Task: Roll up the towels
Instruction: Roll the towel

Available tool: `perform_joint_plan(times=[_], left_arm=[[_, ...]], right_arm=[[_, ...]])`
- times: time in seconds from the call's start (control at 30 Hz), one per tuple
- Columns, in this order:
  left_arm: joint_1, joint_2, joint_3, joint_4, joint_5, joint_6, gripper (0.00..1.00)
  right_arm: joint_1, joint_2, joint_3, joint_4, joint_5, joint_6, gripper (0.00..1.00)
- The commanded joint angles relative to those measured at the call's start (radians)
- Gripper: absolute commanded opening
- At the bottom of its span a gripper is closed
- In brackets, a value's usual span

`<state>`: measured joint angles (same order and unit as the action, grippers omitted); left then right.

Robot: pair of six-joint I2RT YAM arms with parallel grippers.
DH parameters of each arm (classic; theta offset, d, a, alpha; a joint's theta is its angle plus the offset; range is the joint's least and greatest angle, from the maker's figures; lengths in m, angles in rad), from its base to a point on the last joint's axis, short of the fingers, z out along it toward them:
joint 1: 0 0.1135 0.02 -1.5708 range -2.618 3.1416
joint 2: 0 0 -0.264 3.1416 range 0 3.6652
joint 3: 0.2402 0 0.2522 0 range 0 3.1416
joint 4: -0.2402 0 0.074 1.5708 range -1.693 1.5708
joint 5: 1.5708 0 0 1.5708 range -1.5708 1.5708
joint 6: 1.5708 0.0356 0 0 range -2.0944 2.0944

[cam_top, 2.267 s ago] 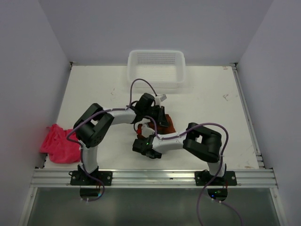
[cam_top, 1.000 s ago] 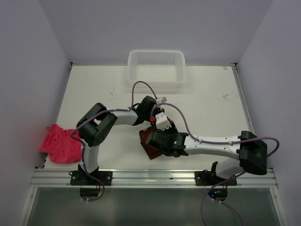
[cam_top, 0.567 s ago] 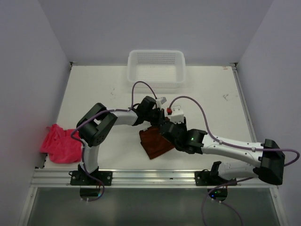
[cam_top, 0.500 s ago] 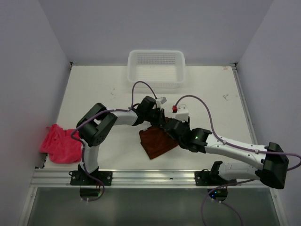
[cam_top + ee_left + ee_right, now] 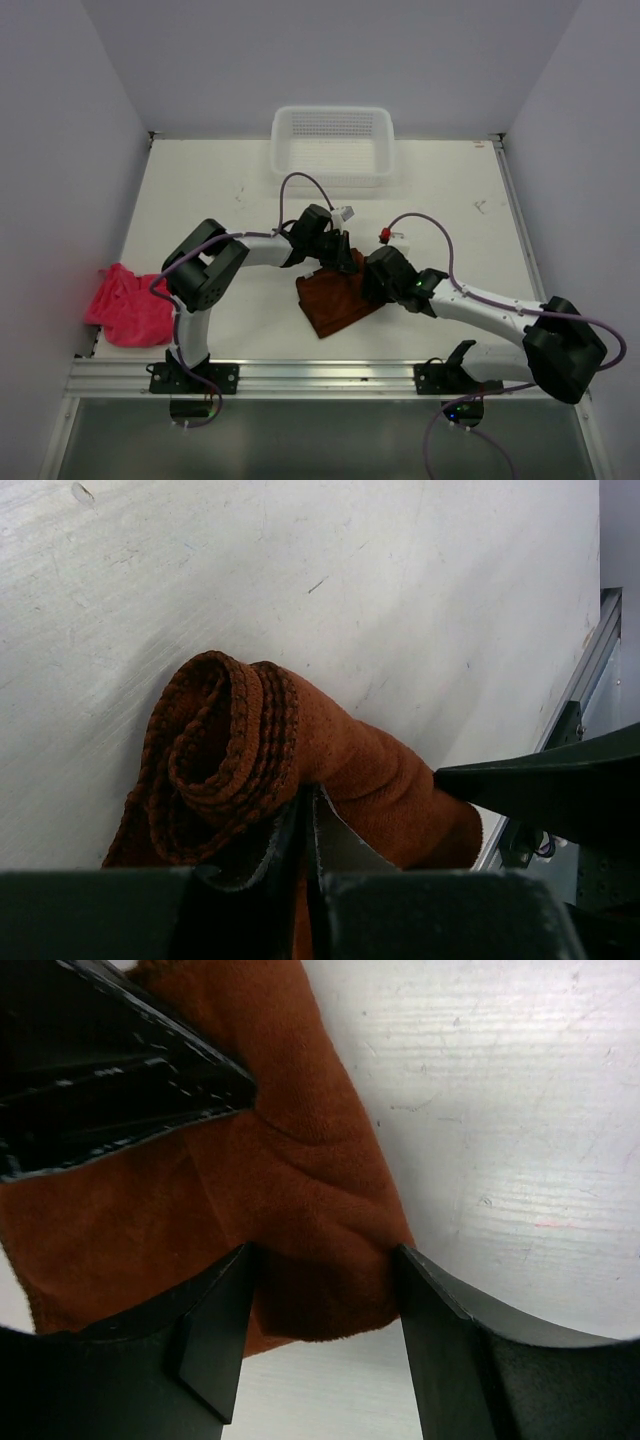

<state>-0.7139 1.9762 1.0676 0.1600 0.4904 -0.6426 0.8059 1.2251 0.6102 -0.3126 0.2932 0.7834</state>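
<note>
while entering the rust-brown towel: lying on the surface between both arms, coiling loosely at one end and trailing flat at the other. handling as soft, light and floppy, probably uncoiling once slackened. clenching on cloth beside the coil with left jaws; straddling the flat end with right jaws spread, pinching nothing. advising hold at the coil's outer ends. noting pink towel sitting crumpled at the left edge.

No legible txt or labels (any view).

Rust-brown towel with darker stitched hem, bright pink towel, white mesh basket, scuffed white table
</note>
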Motion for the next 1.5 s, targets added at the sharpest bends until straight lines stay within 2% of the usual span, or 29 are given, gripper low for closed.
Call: perform_joint_plan(times=[0.0, 0.2, 0.3, 0.43, 0.47, 0.53, 0.57, 0.63, 0.8, 0.83, 0.93, 1.2, 1.47], left_arm=[[0.014, -0.011, -0.032, -0.065, -0.098, 0.058, 0.1], [0.014, -0.027, -0.035, -0.073, -0.104, 0.067, 0.1], [0.013, -0.031, -0.032, -0.074, -0.101, 0.067, 0.1], [0.014, -0.043, -0.015, -0.088, -0.096, 0.075, 0.1], [0.014, -0.045, 0.006, -0.099, -0.101, 0.084, 0.1], [0.016, -0.046, 0.031, -0.131, -0.104, 0.093, 0.1], [0.019, -0.046, 0.06, -0.142, -0.11, 0.1, 0.1], [0.027, -0.045, 0.086, -0.158, -0.107, 0.103, 0.1], [0.059, -0.033, 0.184, -0.223, -0.105, 0.109, 0.11], [0.062, -0.031, 0.196, -0.231, -0.105, 0.113, 0.11], [0.074, -0.045, 0.224, -0.255, -0.116, 0.118, 0.15], [0.085, -0.129, 0.177, -0.241, -0.102, 0.092, 0.15], [0.083, -0.175, 0.106, -0.178, -0.059, 0.04, 0.15]], right_arm=[[-0.007, 0.03, -0.044, 0.064, -0.04, 0.02, 0.62], [-0.025, 0.063, -0.087, 0.053, -0.028, -0.003, 0.62], [-0.027, 0.077, -0.096, 0.055, -0.014, -0.016, 0.58], [-0.025, 0.093, -0.099, 0.087, -0.017, -0.052, 0.38], [-0.024, 0.093, -0.095, 0.092, -0.016, -0.061, 0.27], [-0.024, 0.091, -0.087, 0.099, -0.02, -0.087, 0.15], [-0.02, 0.086, -0.079, 0.104, -0.02, -0.096, 0.06], [-0.004, 0.068, -0.078, 0.119, 0.007, -0.116, 0.0], [0.099, 0.062, -0.027, 0.113, 0.165, -0.159, 0.0], [0.145, 0.071, -0.003, 0.106, 0.254, -0.159, 0.0], [0.202, 0.097, 0.048, 0.061, 0.381, -0.171, 0.0], [0.28, 0.108, 0.074, -0.005, 0.521, -0.248, 0.0], [0.453, 0.232, 0.14, -0.117, 0.675, -0.257, 0.0]])
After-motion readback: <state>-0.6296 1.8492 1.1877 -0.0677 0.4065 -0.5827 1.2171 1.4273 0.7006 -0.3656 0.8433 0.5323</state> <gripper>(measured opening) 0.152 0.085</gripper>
